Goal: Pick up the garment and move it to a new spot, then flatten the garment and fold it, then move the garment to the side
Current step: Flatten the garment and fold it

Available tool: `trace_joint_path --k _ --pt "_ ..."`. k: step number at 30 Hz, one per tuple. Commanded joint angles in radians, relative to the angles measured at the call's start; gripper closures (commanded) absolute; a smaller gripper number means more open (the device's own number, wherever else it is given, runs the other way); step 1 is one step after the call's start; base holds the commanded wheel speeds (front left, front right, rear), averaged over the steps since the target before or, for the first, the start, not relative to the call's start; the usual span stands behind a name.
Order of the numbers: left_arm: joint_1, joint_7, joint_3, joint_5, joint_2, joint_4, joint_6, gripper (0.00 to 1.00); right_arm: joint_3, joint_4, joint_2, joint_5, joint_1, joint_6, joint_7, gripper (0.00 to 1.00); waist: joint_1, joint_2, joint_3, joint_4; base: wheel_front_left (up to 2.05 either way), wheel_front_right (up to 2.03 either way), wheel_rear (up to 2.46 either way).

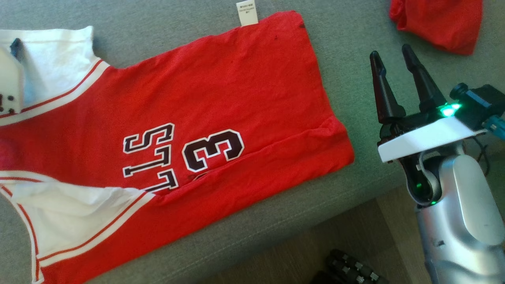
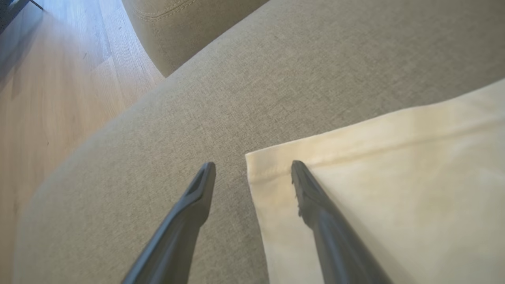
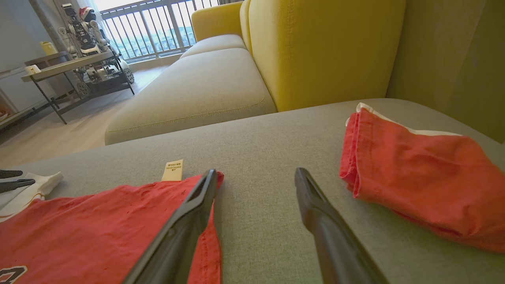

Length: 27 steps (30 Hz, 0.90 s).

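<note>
Jersey (image 1: 221, 102) lies spread on the sofa (image 1: 355, 86), largely flat; one long edge appears turned over. Relocation judged done; folding barely begun, move aside outstanding. Right gripper (image 1: 390, 51) jaws released, empty, just beside it. Left gripper (image 2: 253, 165) jaws released, straddling the white sleeve (image 2: 394, 189) corner.

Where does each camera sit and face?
Head: looks down at the red fabric jersey with white sleeves on the grey fabric cushion; open right end effector, silver forearm at right.
Left wrist: looks along the open left end effector onto a white sleeve corner.
Right wrist: looks low between its own fingers across the cushion toward a folded red cloth and yellow sofa back.
Shared: head and right wrist both show that cloth.
</note>
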<state>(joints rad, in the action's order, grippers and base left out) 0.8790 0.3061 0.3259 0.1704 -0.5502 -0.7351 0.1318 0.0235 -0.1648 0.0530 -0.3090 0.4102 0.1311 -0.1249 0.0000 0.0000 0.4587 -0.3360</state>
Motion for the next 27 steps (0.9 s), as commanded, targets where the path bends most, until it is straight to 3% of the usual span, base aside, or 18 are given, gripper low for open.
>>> trace_joint_path --k 1,3,4,5,6,7,8,18,27 --pt "0.043 -0.015 -0.005 0.003 -0.046 0.021 -0.001 0.00 0.011 0.025 -0.003 0.001 0.026 0.000 -0.007 0.00 0.0000 0.0000 0.000 0.007 0.00 0.00 0.00" --pt "0.043 -0.021 0.033 0.011 -0.043 0.016 -0.001 0.05 0.008 0.024 -0.003 0.007 0.030 0.000 -0.004 0.00 0.0000 0.0000 0.000 0.017 0.00 0.00 0.00" --pt "0.044 -0.020 0.046 0.023 -0.039 0.011 -0.001 0.16 0.007 0.024 -0.003 0.011 0.031 0.000 -0.001 0.00 0.0000 0.0000 0.000 0.022 0.00 0.00 0.00" --pt "0.048 -0.021 0.057 0.038 -0.034 0.008 -0.001 0.33 0.006 0.025 -0.003 0.018 0.032 0.000 0.002 0.00 0.0000 0.0000 0.002 0.028 0.00 0.00 0.00" --pt "0.052 -0.020 0.063 0.062 -0.026 0.003 -0.001 0.57 0.005 0.026 -0.003 0.024 0.033 0.000 0.006 0.00 0.0000 0.0000 0.003 0.034 0.00 0.00 0.00" --pt "0.056 -0.015 0.067 0.086 -0.020 -0.003 -0.001 0.96 0.005 0.029 -0.003 0.030 0.035 0.000 0.010 0.00 0.0000 0.0000 0.005 0.038 0.00 0.00 0.00" --pt "0.062 -0.013 0.076 0.105 -0.017 -0.005 -0.001 1.00 0.004 0.034 -0.003 0.037 0.038 0.000 0.015 0.00 0.0000 0.0000 0.007 0.043 0.00 0.00 0.00" --pt "0.089 -0.161 0.081 0.158 -0.021 0.012 -0.002 1.00 -0.016 0.060 -0.003 0.070 0.065 0.000 0.054 0.00 0.0000 0.0000 -0.001 0.092 0.00 0.00 0.00" --pt "0.001 -0.283 0.092 0.155 0.021 0.207 -0.059 1.00 -0.041 -0.061 0.023 0.100 0.164 0.000 0.160 0.00 0.0000 0.0000 -0.030 0.209 0.00 0.00 0.00"
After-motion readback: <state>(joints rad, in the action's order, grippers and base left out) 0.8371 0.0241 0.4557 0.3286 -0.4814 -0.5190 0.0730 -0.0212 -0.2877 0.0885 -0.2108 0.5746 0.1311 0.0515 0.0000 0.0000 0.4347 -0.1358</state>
